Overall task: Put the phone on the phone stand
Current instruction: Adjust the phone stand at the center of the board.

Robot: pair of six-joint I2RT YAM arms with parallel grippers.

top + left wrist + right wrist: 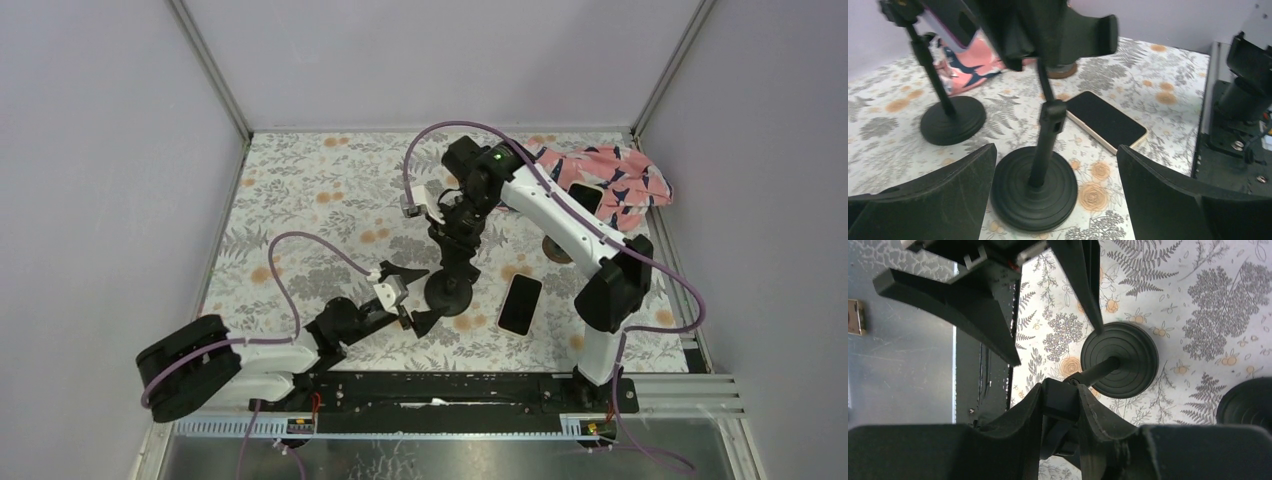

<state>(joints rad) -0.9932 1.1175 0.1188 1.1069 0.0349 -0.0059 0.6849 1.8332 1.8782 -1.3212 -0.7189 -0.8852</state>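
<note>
The phone (520, 303) lies flat, screen up, on the floral table just right of the phone stand (452, 292); in the left wrist view the phone (1105, 120) sits behind and right of the stand's round base (1034, 187). My right gripper (462, 232) reaches down from above and is shut on the block at the stand's head (1060, 400), with the pole and base (1120, 360) below it. My left gripper (425, 293) is open well above the table, one finger (948, 195) on each side of the pole without touching it.
A second black stand (953, 120) stands just beyond the first, its base (1248, 402) at the right wrist view's edge. A pink patterned cloth (615, 185) lies at the back right, with a brown disc (557, 252) near it. A black rail (450, 390) runs along the near edge.
</note>
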